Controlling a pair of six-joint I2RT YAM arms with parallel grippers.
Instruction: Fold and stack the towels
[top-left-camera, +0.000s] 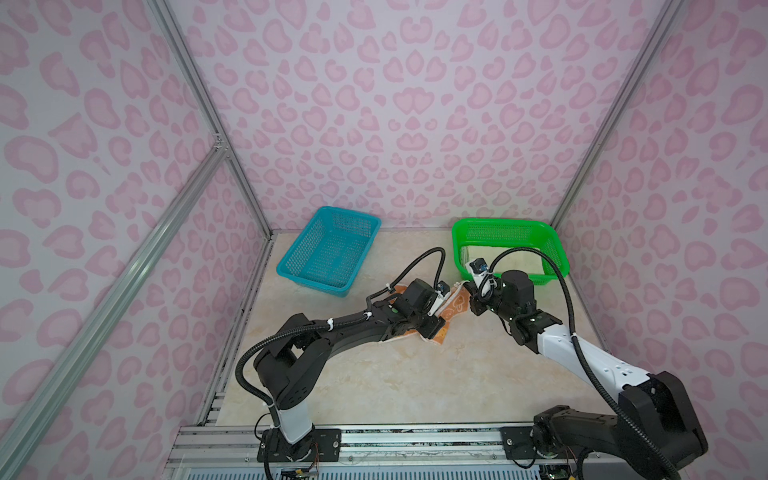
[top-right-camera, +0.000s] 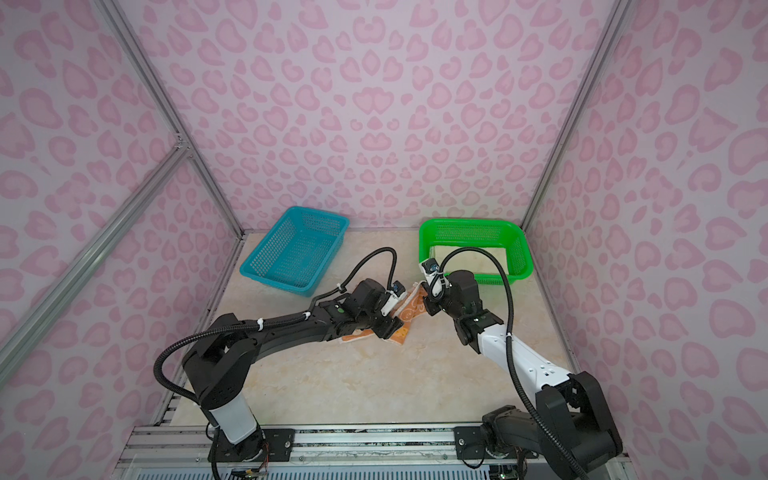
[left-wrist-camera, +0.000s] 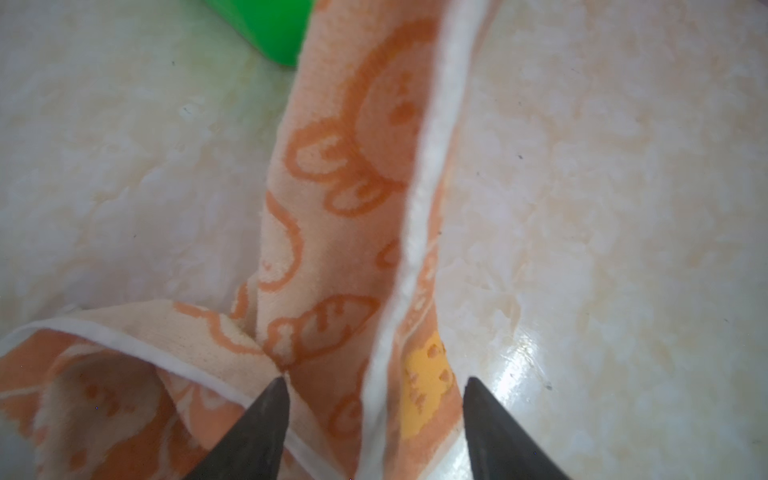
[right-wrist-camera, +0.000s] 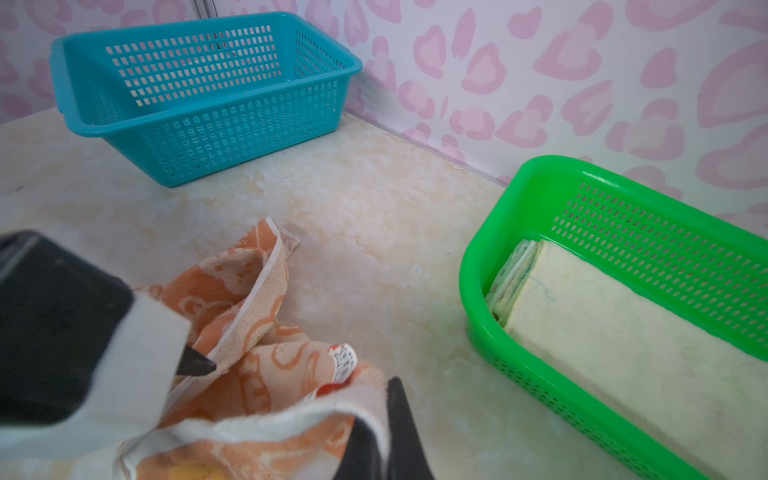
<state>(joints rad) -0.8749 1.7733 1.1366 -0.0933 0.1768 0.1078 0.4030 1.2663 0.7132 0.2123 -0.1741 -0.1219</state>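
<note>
Peach towel (top-left-camera: 455, 305), twisted mid-frame in both top views: right gripper (right-wrist-camera: 376, 403) pinches its hem; left gripper (left-wrist-camera: 374, 382), spread around it, should close on one corner only.

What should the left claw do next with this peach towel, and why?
Probably close the left claw on the white-hemmed edge of the peach towel lying between its open fingers. The right claw is shut on another part, and the towel is twisted, so a second grip could let both arms spread it flat.
</note>
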